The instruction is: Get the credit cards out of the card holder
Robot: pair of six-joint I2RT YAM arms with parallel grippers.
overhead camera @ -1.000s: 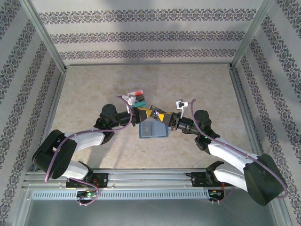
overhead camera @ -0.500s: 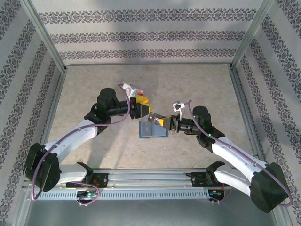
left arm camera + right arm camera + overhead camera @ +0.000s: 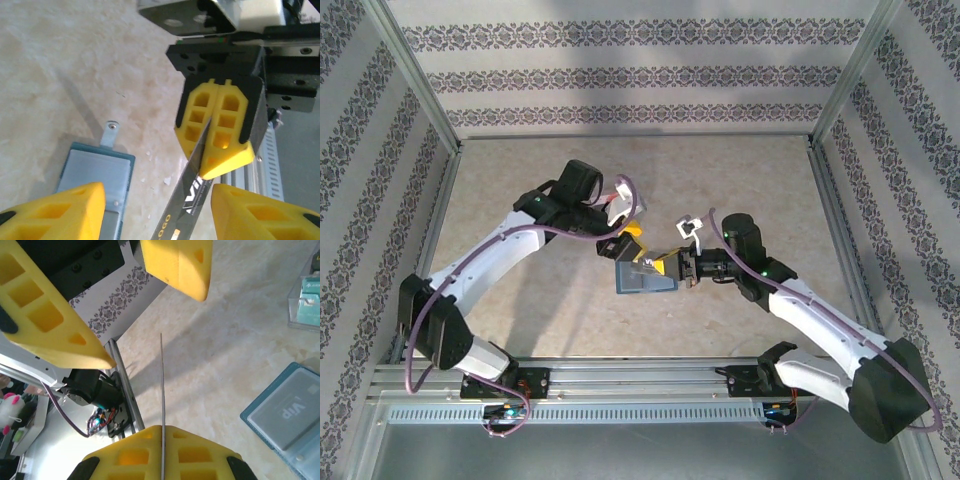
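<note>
1. The right pincer (image 3: pixel 669 266) is clamped shut on a dark credit card (image 3: pixel 186 202), gripping it by one end. The card is held tilted above the desk (image 3: pixel 520 200).
2. The left pincer (image 3: pixel 159 212) is open, with one yellow finger on each side of that card's free end. There is a gap on both sides in the right wrist view.
3. The card holder (image 3: pixel 642 279) lies open and flat on the desk, just beneath the two pincers. A grey card (image 3: pixel 286 412) sits in its slot.

Card holder (image 3: pixel 642 278) on table (image 3: pixel 770 190), centre
</note>
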